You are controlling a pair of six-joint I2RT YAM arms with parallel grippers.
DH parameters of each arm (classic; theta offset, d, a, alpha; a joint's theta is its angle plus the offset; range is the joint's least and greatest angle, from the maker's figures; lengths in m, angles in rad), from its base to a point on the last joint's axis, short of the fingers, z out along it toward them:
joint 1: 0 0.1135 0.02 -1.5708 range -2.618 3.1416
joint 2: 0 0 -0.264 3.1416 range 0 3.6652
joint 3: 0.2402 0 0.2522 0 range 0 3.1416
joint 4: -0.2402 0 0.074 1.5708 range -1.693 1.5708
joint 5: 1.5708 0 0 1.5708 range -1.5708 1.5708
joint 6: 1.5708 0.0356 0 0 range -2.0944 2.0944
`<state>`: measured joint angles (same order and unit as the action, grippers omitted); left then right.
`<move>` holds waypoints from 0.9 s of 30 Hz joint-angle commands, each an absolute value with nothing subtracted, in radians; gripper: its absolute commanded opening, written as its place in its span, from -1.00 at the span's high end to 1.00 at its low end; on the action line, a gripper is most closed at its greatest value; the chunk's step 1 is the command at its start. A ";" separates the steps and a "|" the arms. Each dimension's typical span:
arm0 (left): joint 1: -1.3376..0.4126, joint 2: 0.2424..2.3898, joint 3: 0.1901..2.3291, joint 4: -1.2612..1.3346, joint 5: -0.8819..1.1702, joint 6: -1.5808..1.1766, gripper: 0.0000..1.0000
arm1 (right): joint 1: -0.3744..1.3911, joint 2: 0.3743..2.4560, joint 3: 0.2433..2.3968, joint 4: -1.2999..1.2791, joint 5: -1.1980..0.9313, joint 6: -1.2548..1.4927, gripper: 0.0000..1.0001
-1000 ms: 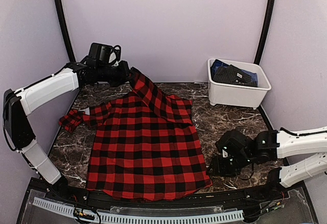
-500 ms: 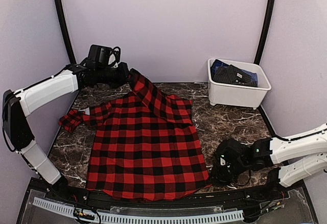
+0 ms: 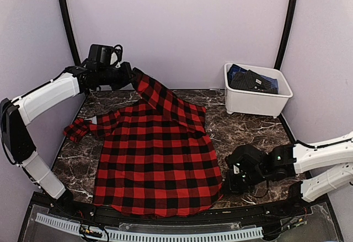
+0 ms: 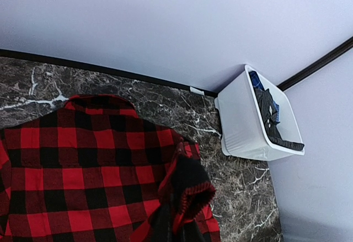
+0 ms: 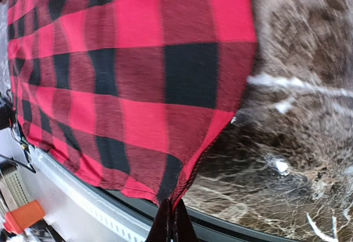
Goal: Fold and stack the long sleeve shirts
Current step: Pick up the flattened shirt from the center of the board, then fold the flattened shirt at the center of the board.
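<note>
fingers of right gripper [image 5: 172,224] pinch near-right hem corner of flannel shirt [image 3: 157,154], flat on table [image 3: 248,129]; left gripper [image 3: 130,76] clamps raised sleeve. lift both evenly & keep cloth taut so hem won't slip

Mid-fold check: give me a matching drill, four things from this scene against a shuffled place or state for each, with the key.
1. left gripper
2. right gripper
3. white tub
4. loose cuff

A. far right on the table, dark clothes inside
B. shut on the flannel shirt at its near right hem corner
C. lying at the table's left edge
D. holding a sleeve raised off the table

Pairs: 1-D, 2-B, 3-A, 4-C
</note>
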<state>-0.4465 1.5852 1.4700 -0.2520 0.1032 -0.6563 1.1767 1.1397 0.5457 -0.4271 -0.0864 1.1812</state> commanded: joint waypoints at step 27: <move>-0.148 1.484 1.512 -0.357 0.061 -0.497 1.00 | 1.294 1.642 1.024 -0.334 -0.237 0.669 1.00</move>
<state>-0.1646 1.5578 1.4902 -0.3508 0.0856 -0.5339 1.2842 1.6333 0.9897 -0.3805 -0.1837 0.7071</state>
